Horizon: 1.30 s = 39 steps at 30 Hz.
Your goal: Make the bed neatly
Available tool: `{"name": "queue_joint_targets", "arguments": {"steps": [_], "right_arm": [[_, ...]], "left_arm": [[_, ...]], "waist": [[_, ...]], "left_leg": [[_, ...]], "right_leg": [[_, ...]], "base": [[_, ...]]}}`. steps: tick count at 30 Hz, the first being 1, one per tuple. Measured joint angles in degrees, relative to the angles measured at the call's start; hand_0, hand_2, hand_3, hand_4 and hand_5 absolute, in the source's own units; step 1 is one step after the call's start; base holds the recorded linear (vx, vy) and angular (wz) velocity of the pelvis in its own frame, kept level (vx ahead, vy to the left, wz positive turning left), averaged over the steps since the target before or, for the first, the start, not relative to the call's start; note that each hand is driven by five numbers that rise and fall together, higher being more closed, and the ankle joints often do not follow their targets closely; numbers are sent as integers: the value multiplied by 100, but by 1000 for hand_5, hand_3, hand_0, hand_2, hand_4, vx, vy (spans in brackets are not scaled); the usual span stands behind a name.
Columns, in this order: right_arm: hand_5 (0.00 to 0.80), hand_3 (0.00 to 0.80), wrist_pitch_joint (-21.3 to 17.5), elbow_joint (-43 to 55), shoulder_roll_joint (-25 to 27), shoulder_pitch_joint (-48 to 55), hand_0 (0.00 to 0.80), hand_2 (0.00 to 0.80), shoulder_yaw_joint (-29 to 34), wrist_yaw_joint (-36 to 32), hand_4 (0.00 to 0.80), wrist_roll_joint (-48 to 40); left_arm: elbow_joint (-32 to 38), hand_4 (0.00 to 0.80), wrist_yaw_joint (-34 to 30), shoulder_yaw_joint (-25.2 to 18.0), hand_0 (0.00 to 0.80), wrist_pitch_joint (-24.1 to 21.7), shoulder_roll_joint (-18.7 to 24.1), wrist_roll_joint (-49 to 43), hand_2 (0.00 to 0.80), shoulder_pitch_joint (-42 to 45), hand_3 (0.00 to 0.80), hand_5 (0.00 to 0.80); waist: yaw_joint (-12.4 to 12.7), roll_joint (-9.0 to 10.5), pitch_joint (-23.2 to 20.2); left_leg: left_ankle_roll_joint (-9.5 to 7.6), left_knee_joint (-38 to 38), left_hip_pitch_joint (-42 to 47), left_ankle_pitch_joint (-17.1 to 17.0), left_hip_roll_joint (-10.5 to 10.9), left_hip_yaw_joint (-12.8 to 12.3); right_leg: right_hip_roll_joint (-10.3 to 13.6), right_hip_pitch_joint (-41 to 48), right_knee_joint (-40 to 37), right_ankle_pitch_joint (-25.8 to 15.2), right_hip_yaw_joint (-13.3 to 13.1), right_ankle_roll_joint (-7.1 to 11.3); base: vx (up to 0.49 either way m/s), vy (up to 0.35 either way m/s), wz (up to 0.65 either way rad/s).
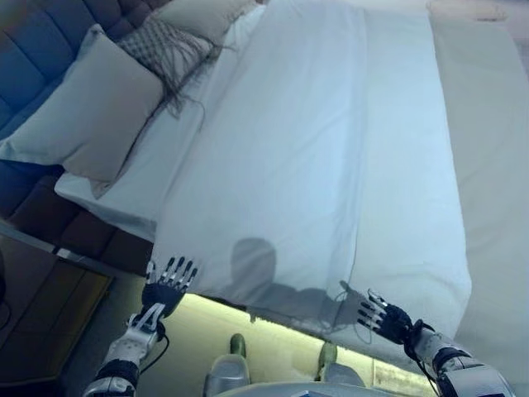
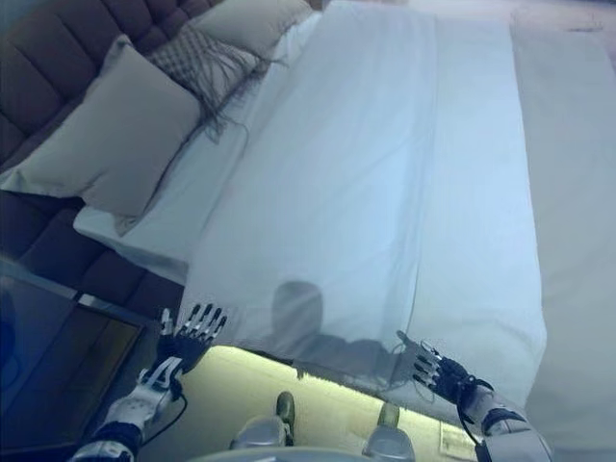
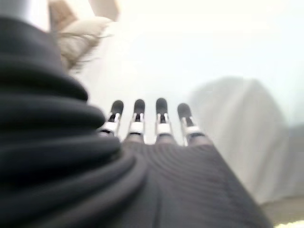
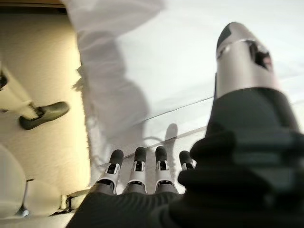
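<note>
the bed fills most of the frame, running from the lower middle up to the top. a white duvet lies spread flat over it, its near edge hanging over the side at the bottom of the frame. a beige blanket lies along the right side, beside the duvet. at the upper left a large beige pillow leans against the dark padded headboard. just beside it, further up, lies a patterned cushion with a fringe, and past that another pale pillow at the top edge. a pale floor shows at the bottom.
</note>
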State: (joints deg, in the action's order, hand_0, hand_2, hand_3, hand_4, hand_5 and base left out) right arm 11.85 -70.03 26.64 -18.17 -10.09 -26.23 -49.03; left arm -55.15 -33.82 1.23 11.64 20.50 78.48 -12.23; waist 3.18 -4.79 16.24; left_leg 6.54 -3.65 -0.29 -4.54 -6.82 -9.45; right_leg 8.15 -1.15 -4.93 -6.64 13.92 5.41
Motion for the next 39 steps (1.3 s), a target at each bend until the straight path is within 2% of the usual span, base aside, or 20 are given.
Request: {"name": "queue_joint_targets", "arguments": {"steps": [4,6,10,12,17,27,35,39], "right_arm": [[0,0,-304,511,-75,-614,0,0,-469,-144,0,-14],[0,0,-405,868,-61,-934,0,0,-745,-241,0,-3],[0,0,-428,1406,9,-1435,0,0,-1327,-238,0,-4],[0,0,-428,1716,24,-1758,0,0,-1497,-170,0,-26],[0,0,-418,2149,11,-2267,0,0,-1774,-35,0,-266],[0,0,-134,2015,-98,-3224,0,0,-2027,178,0,-346],[0,0,26,1714,-305,-3793,0,0,-2162,445,0,-351],[0,0,74,1553,-340,-4131,0,0,-2216,587,0,-351]], "left_arm": [[-289,0,-3,188,0,-103,17,200,0,-719,0,0],[-367,0,10,268,0,-127,48,234,0,-1144,0,0],[-549,0,150,571,0,-201,229,232,0,-1652,0,0],[-591,0,274,704,0,-264,326,232,0,-1937,0,0],[-607,0,471,999,0,-445,416,231,0,-2376,0,0],[-590,0,783,1340,0,-640,471,386,0,-2852,0,0],[-590,0,1045,1429,0,-744,414,560,0,-3240,0,0],[-621,0,1249,1506,0,-800,427,564,0,-3547,0,0]], "waist": [[-231,94,427],[-258,100,708],[-404,70,973],[-400,62,1165],[-405,25,1237],[-407,-49,1277],[-402,-80,1295],[-404,-83,1296]], "left_leg": [[-11,140,-293,-5,27,-1],[-17,206,-430,-11,24,-5],[-19,328,-701,-11,25,-5],[-20,390,-836,-11,28,-25],[-76,504,-1290,-37,108,-62],[-236,890,-2122,-44,319,-153],[-270,1466,-2930,26,341,-122],[-289,2050,-3475,231,305,-108]], "right_leg": [[28,-296,9,-119,-132,-15],[22,-465,40,-163,-208,-37],[42,-782,205,-174,-270,-45],[55,-1024,368,-179,-373,-53],[171,-1610,658,-166,-427,-51],[463,-2758,1542,18,-696,0],[589,-3608,2257,212,-774,-54],[623,-4111,2714,346,-869,-67]], "base": [[-117,104,-16],[-91,102,-15],[-99,105,-7],[-81,133,-17],[-42,144,-6],[-20,139,0],[-3,104,8],[-34,61,3]]}}
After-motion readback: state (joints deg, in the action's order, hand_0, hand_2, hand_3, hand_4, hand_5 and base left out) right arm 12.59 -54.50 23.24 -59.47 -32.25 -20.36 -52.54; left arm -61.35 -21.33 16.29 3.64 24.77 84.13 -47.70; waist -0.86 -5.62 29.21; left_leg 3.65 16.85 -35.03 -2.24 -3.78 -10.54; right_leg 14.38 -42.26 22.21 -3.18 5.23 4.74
